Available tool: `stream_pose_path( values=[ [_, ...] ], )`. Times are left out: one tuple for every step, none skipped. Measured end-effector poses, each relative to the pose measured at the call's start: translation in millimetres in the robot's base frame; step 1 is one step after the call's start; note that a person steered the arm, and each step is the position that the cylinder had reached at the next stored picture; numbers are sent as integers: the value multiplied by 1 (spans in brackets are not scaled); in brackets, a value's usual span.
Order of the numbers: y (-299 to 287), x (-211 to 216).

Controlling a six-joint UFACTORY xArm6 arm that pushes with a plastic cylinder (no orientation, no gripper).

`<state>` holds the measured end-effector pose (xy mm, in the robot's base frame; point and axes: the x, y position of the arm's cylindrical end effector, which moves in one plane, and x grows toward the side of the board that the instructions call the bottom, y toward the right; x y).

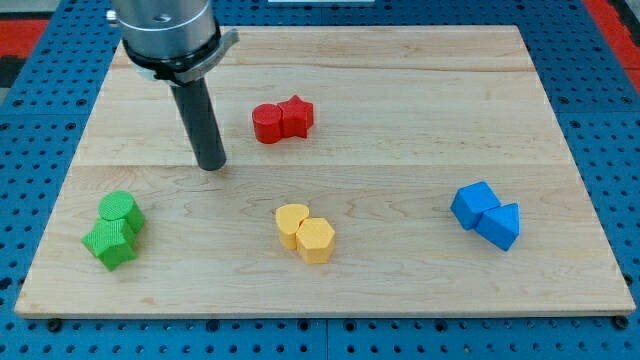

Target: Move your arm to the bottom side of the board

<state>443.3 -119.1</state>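
My tip (211, 165) rests on the wooden board (400, 290) in its upper left part, below the arm's grey head (165, 30). A red cylinder (267, 124) and a red star (297, 115) touch each other to the tip's right. A green cylinder (120, 210) and a green star-like block (110, 243) sit together below and left of the tip. A yellow heart-like block (292, 222) and a yellow hexagon (316, 240) touch below and right of it. A blue cube (473, 204) and a blue triangle (500, 225) sit at the view's right.
The board lies on a blue perforated table (610, 150). A red area (610, 15) shows at the view's top right corner. The board's bottom edge (320, 316) runs near the view's bottom.
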Motion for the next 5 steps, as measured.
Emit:
stream_pose_path(
  values=[
    [24,25],
    [30,69],
    [13,89],
    [3,89],
    [4,93]
  ],
)
